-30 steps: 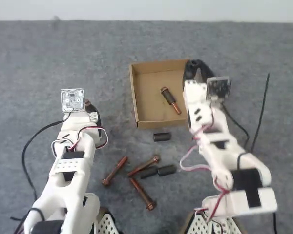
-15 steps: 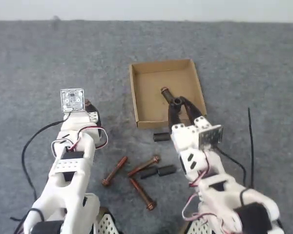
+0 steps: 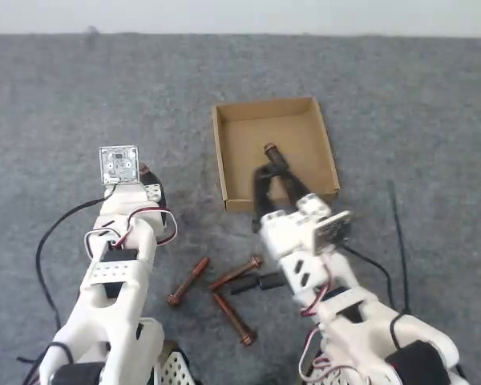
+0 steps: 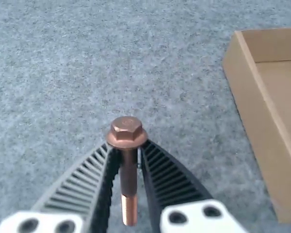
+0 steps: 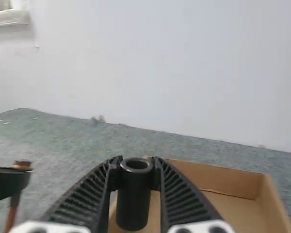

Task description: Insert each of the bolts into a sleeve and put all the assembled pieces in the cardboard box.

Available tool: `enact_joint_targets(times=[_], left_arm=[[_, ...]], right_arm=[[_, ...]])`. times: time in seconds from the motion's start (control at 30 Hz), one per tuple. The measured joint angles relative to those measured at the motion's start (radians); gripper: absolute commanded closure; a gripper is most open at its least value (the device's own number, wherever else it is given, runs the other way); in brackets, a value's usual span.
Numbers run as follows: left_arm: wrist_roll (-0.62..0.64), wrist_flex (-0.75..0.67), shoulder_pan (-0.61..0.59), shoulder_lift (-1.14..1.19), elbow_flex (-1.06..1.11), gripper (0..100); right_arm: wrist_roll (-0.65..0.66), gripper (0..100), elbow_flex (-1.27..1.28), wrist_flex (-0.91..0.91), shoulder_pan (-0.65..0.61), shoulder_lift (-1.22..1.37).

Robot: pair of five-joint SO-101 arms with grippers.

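Observation:
My left gripper point(image 4: 128, 160) is shut on a copper bolt point(image 4: 128, 138), held upright with its hex head above the fingertips. In the high view this gripper point(image 3: 150, 184) hangs over the carpet left of the cardboard box point(image 3: 239, 152). Between the pads of my right gripper point(image 5: 135, 182) a black sleeve point(image 5: 134, 194) stands upright with its open bore on top. That gripper point(image 3: 276, 172) hovers above the box's near wall. An assembled bolt and sleeve point(image 3: 270, 151) lies inside the box. Three loose bolts point(image 3: 189, 281) point(image 3: 236, 273) point(image 3: 233, 319) lie on the carpet.
A loose black sleeve point(image 3: 271, 281) lies by the bolts, partly under the right arm. Another dark sleeve point(image 3: 255, 228) peeks out just in front of the box. A black cable point(image 3: 399, 241) trails at the right. Grey carpet point(image 3: 104, 88) stretches open on the far left.
The right arm has swung from the box's far right corner toward the near side and to the left, carrying the sleeve. The left arm has stayed still.

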Motion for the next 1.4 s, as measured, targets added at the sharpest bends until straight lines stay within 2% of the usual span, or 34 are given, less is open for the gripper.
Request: enact_joint_targets(times=[0.13, 0.37, 0.57, 0.9, 1.2, 1.4], left_arm=[[0.000, 0.000, 0.000, 0.000, 0.000, 99], [0.000, 0.000, 0.000, 0.000, 0.000, 99], [0.000, 0.000, 0.000, 0.000, 0.000, 99], [0.000, 0.000, 0.000, 0.000, 0.000, 99], [0.002, -0.026, 0.000, 0.000, -0.003, 99], [0.002, -0.040, 0.002, 0.000, -0.132, 99]], right_arm=[[-0.003, 99.3, 0.000, 0.000, -0.077, 0.000], [-0.008, 99.3, 0.002, -0.026, -0.080, 0.091], [-0.008, 99.3, -0.005, -0.184, -0.081, 0.296], [-0.008, 99.3, -0.009, -0.562, -0.087, 0.585], [-0.009, 99.3, -0.008, -0.592, -0.089, 0.594], [-0.009, 99.3, -0.008, -0.592, -0.091, 0.594]])
